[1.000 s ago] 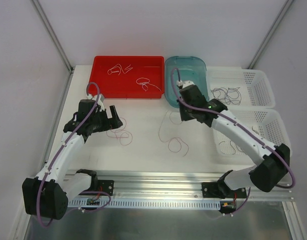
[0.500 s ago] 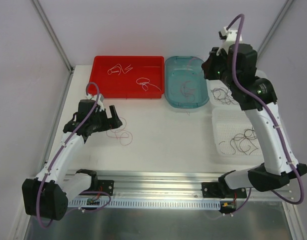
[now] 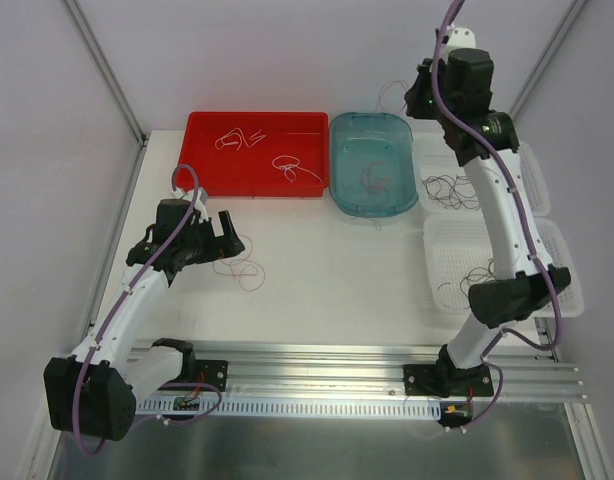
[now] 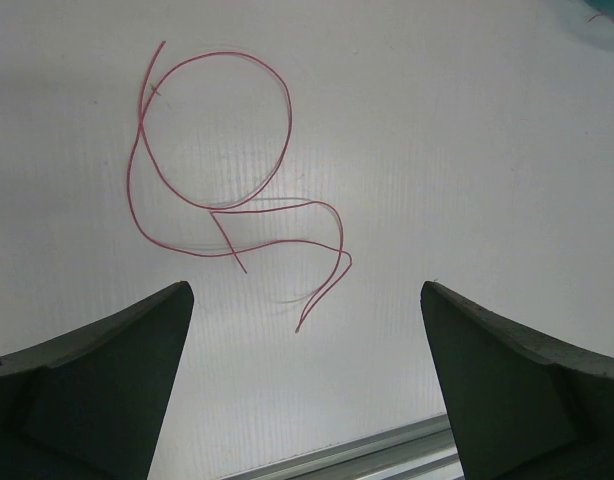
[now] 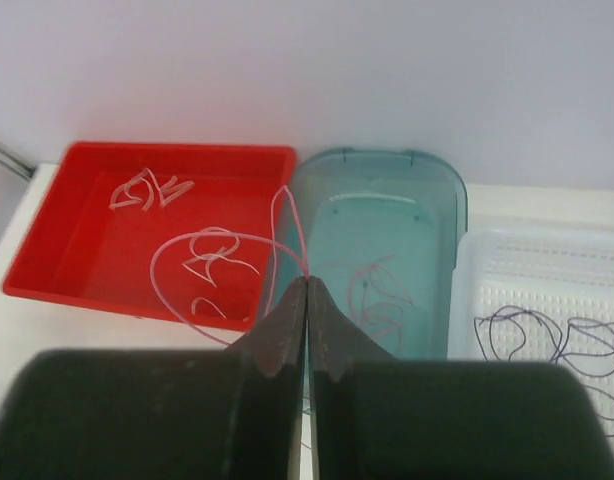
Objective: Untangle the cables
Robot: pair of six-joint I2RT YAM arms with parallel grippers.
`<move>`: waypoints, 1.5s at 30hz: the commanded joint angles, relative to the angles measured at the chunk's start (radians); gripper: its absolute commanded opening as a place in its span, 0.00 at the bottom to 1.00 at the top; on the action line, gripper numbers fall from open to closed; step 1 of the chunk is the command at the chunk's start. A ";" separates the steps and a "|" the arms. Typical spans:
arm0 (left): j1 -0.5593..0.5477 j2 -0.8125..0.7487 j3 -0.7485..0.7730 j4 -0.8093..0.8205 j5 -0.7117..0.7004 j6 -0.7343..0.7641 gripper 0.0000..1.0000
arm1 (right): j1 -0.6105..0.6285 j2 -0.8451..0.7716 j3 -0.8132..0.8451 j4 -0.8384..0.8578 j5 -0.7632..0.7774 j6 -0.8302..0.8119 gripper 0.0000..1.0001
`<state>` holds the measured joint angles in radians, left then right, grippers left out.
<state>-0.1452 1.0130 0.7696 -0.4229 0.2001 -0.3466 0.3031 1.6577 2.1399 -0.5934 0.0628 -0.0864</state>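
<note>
High above the far side of the counter (image 3: 327,285), the right jaws are pressed fully together on a thin pinkish-red cable (image 5: 295,232), whose loop hangs in the air in front of the red tray (image 5: 57,230) and the teal bin (image 5: 427,200). The left jaws stand wide apart with nothing between them, low over another dark red cable (image 4: 217,205) lying curled on the counter. White cables (image 3: 292,168) lie in the red tray, a red one (image 3: 372,178) in the teal bin, and black ones (image 3: 453,190) in the white baskets (image 3: 527,160).
</note>
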 commanded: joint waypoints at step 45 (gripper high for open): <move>-0.007 0.009 -0.015 0.023 0.030 0.018 0.99 | 0.007 0.257 -0.514 0.133 -0.420 -0.170 0.39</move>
<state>-0.1452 1.0164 0.7601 -0.4229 0.2043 -0.3466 0.3046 1.9026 1.5719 -0.4835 -0.3286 -0.2329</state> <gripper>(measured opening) 0.992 0.398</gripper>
